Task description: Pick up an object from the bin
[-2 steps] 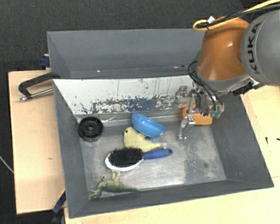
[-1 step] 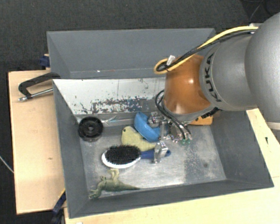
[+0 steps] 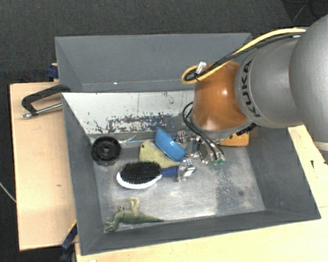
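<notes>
Grey metal bin (image 3: 236, 189), with the arm leaning over its right side. The gripper (image 3: 195, 160) is hanging low just right of the white-backed hairbrush (image 3: 138, 175), at the tip of its blue handle (image 3: 170, 173). I can't tell whether the gripper is spread or pressed together, since the wrist hardware is masking it, and I'm not seeing anything pinched in it. The brush is lying flat on the bin floor with its black bristles up and its handle pointing toward the gripper, so I'm treating it as the likely target. My guess is it's light, stiff plastic. The handle is looking smooth and narrow, so it's probably slippery. The bristle pad would be giving under pressure, so it's a poor place to grab. The better hold would be across the handle, close to the head, so it isn't swinging. A blue oblong piece (image 3: 169, 143) is lying just up-right of the brush, against a pale yellow lump (image 3: 150, 152). Both are crowding the handle, so nudging is a risk. A black round disc (image 3: 106, 149) is sitting up-left of the brush and a green toy dinosaur (image 3: 128, 215) below it, both apart from it.
</notes>
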Robot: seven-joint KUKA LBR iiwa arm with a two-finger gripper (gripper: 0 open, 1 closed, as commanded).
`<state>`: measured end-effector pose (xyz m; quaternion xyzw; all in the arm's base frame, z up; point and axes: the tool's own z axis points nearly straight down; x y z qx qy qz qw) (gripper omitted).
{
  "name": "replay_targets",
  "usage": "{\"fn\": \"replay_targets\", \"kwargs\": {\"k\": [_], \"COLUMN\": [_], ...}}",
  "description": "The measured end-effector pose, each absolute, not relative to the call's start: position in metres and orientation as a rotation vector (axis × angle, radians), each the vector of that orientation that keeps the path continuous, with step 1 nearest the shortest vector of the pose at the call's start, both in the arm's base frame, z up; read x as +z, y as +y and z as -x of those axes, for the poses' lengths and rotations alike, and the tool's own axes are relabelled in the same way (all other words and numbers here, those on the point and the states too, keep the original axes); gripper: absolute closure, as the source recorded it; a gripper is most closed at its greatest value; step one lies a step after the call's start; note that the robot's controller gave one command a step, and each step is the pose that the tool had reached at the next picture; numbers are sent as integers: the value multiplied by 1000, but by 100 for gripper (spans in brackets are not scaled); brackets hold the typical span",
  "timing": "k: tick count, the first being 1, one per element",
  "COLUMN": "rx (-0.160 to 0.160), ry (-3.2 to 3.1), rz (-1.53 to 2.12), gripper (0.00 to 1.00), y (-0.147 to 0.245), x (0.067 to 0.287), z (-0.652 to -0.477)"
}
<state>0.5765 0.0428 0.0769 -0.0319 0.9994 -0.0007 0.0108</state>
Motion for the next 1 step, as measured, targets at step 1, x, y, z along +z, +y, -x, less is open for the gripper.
{"fn": "replay_targets", "kwargs": {"k": [1], "rx": [1], "ry": [3111], "rz": [305], "gripper": [100], "y": [58], "x": [239], "z": [-583]}}
